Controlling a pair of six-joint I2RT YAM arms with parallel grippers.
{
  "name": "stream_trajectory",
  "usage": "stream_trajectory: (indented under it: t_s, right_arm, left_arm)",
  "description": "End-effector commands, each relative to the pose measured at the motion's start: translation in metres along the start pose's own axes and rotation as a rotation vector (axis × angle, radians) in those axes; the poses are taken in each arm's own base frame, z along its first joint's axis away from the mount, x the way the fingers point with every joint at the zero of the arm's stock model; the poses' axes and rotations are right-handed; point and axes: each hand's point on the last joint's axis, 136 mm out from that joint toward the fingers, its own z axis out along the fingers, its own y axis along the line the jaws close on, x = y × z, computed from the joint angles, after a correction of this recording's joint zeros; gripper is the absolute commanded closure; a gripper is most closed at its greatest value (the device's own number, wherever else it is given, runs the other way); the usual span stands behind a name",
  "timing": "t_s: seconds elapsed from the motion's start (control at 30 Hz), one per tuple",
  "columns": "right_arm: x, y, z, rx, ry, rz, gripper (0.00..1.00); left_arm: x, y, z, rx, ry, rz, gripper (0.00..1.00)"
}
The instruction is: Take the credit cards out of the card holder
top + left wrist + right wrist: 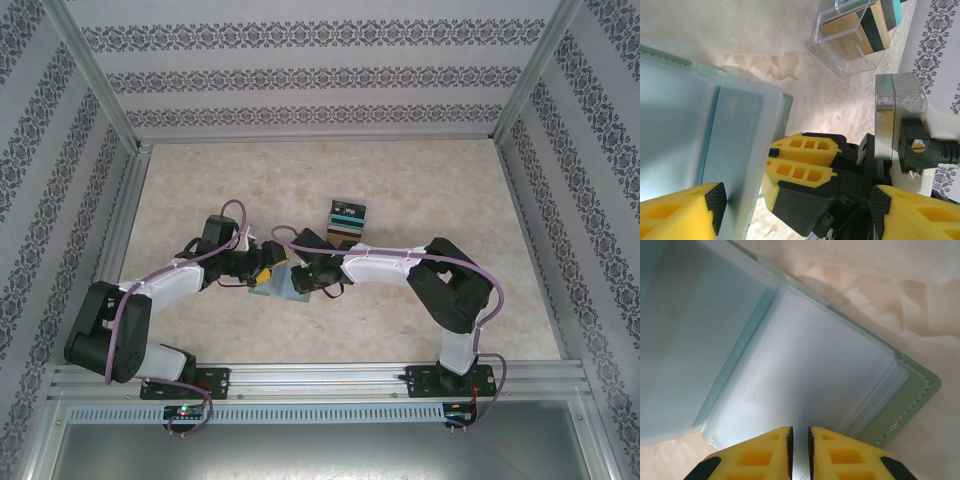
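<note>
The card holder [277, 287] lies open on the table between both arms, its pale blue-grey sleeves [805, 375] up and its dull-green cover [912, 395] underneath. My right gripper [800, 437] is slightly open, low over a clear sleeve page. My left gripper [797, 207] stands wide open. One of its pads [715, 205] hangs above the holder's page [705, 140], and the right gripper's fingers [800, 165] sit between its own. A teal rectangle [737, 135] shows faintly through that page. Black, teal and tan-gold credit cards [348, 215] stand in a clear box [840, 55].
Both arms meet low over the middle of the marble-patterned table [430, 190]. The clear box stands just beyond the grippers. Metal frame rails [125, 210] and patterned walls close in the sides and back.
</note>
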Motion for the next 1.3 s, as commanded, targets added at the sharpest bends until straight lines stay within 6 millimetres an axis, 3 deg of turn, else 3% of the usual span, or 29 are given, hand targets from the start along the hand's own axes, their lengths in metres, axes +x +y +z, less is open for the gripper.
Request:
stream_trajectory:
  t_s: [0.0, 0.2, 0.5, 0.63, 0.9, 1.07, 1.27]
  right_arm:
    - [-0.007, -0.015, -0.012, 0.050, -0.048, 0.051, 0.80]
    - [-0.006, -0.033, -0.017, 0.082, -0.067, 0.110, 0.79]
    - [-0.006, -0.031, -0.014, 0.066, -0.059, 0.114, 0.79]
    - [-0.008, -0.024, -0.014, 0.042, -0.056, 0.102, 0.80]
    - [-0.020, -0.009, -0.021, 0.019, -0.072, 0.065, 0.77]
    - [-0.031, 0.013, -0.022, -0.028, -0.071, 0.028, 0.76]
    - [-0.035, 0.026, -0.019, -0.053, -0.057, 0.004, 0.70]
  left_arm:
    - [0.001, -0.012, 0.010, 0.033, 0.013, 0.030, 0.23]
    - [0.006, -0.022, 0.022, 0.036, 0.041, 0.062, 0.23]
    - [0.006, -0.019, 0.021, -0.005, 0.026, 0.075, 0.23]
    - [-0.005, -0.004, 0.008, -0.062, -0.040, 0.042, 0.23]
    - [-0.020, 0.049, -0.027, -0.227, -0.163, -0.075, 0.25]
    - [-0.014, 0.066, -0.021, -0.246, -0.138, -0.112, 0.26]
    - [-0.013, 0.068, -0.016, -0.229, -0.123, -0.117, 0.26]
